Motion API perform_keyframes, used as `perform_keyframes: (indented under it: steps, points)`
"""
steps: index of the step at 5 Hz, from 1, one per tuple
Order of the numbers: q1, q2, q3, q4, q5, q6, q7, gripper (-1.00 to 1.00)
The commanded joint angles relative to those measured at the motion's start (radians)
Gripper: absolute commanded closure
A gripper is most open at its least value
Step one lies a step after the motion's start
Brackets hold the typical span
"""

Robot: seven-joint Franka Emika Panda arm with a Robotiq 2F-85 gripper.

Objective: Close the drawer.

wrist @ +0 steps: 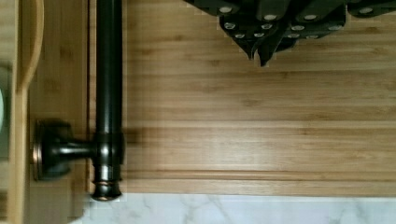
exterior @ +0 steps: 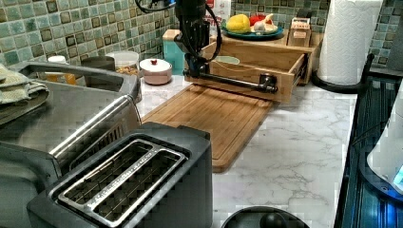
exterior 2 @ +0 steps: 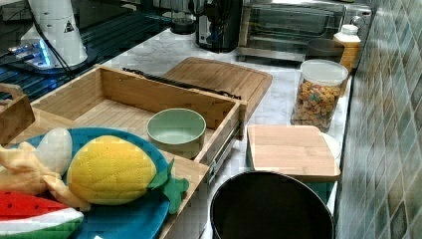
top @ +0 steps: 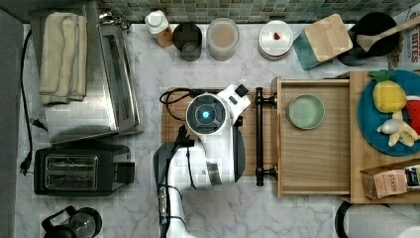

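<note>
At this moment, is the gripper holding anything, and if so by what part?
Nothing is held. In the wrist view the gripper hangs shut over the cutting board, apart from the drawer's handle.

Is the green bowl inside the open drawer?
Yes, in the top view the green bowl sits on the floor of the open drawer.
</note>
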Motion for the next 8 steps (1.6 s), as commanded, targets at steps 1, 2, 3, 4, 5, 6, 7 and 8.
perform_keyframes:
  steps: [1,2,3,4,5,6,7,8]
  points:
    - [-0.027,0.054,-0.034,-0.042,-0.121,0.068,0.014,1.00]
    - [-0.027,0.061,-0.038,-0.118,-0.147,0.185,0.070,1.00]
    - [-0.024,0.072,-0.035,-0.140,-0.102,0.185,0.069,1.00]
    - [-0.021,0.069,-0.047,-0.167,-0.136,0.203,0.121,1.00]
    - [-0.041,0.069,-0.069,-0.175,-0.146,0.223,0.084,1.00]
    - [-0.068,0.073,-0.084,-0.174,-0.133,0.234,-0.004,1.00]
    - [-0.106,0.076,-0.101,-0.190,-0.146,0.294,-0.043,1.00]
    - [-0.132,0.067,-0.131,-0.162,-0.088,0.248,-0.133,1.00]
